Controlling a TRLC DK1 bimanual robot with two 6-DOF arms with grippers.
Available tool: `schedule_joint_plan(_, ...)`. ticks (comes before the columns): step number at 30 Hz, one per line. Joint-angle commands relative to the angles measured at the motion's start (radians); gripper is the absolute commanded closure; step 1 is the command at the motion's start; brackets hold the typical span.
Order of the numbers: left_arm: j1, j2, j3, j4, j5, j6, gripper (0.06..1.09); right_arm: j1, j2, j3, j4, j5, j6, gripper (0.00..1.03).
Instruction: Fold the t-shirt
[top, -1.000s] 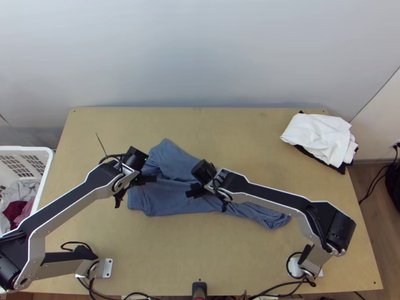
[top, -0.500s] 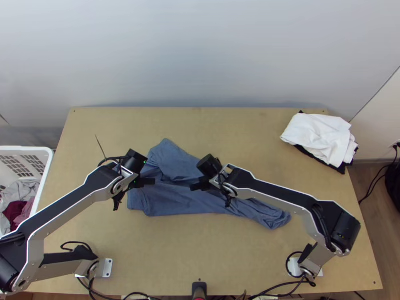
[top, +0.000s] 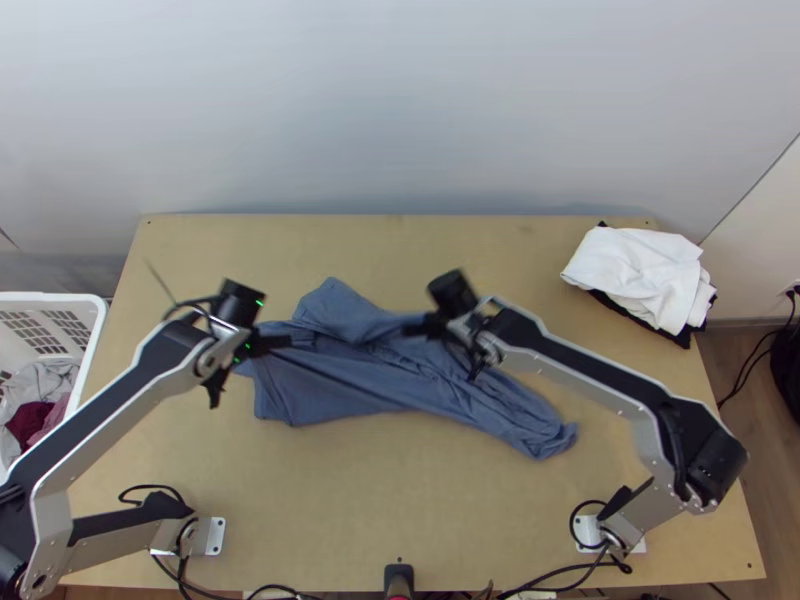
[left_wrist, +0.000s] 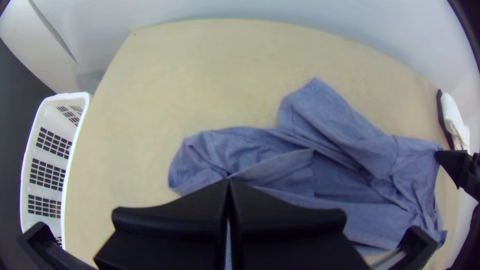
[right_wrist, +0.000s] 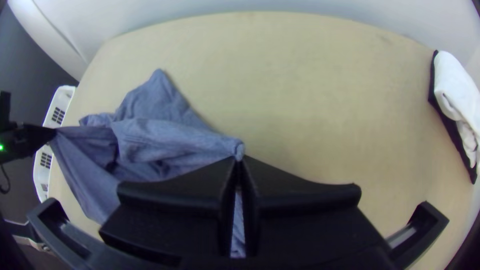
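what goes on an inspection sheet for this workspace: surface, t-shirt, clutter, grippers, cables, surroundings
surface: light wooden table, small dark spots near corners; spills: nothing seen
job's thing: blue t-shirt, bunched and creased, not folded flat
clutter: white cloth on black cloth, far right corner
left gripper: fingers shut on the blue t-shirt
right gripper: fingers shut on the blue t-shirt
cables: black cable looped by the left arm's base
surroundings: white basket holding clothes, left of the table; pale wall beyond the far edge
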Motion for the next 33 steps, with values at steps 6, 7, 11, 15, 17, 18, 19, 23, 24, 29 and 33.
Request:
schedule_joint_plan(6,0.097,-0.091,0.130,-0.191,0.172,0.049,1.05,-0.327,0.023,0.126,0.012,0.000,-0.087,1.00)
schedule_joint_plan(7,0.082,-0.103,0.124,-0.221,0.189,0.049,1.05,-0.352,0.033,0.139,0.012,0.000,-0.090,1.00)
schedule_joint_plan(11,0.005,-0.194,0.098,-0.323,0.229,0.059,1.05,-0.435,0.075,0.181,0.013,0.000,-0.110,1.00)
schedule_joint_plan(15,-0.053,-0.277,0.088,-0.429,0.318,0.057,1.05,-0.512,0.106,0.196,0.036,0.000,-0.117,1.00)
schedule_joint_plan(17,-0.099,-0.307,0.082,-0.486,0.366,0.049,1.05,-0.544,0.121,0.201,0.045,0.000,-0.125,1.00)
schedule_joint_plan(18,-0.130,-0.324,0.075,-0.510,0.378,0.046,1.05,-0.558,0.129,0.205,0.045,0.000,-0.127,1.00)
schedule_joint_plan(19,-0.154,-0.336,0.062,-0.521,0.380,0.042,1.05,-0.570,0.133,0.207,0.045,0.000,-0.128,1.00)
schedule_joint_plan(23,-0.209,-0.369,0.021,-0.564,0.472,0.034,1.05,-0.607,0.158,0.205,0.059,0.000,-0.134,1.00)
schedule_joint_plan(24,-0.232,-0.376,0.013,-0.578,0.501,0.034,1.05,-0.613,0.164,0.205,0.062,0.001,-0.137,1.00)
schedule_joint_plan(29,-0.283,-0.381,-0.030,-0.561,0.507,0.039,1.05,-0.631,0.179,0.216,0.068,0.014,-0.125,0.86)
schedule_joint_plan(33,-0.275,-0.375,-0.042,-0.475,0.508,0.031,0.77,-0.634,0.167,0.225,0.048,0.024,-0.061,0.24)
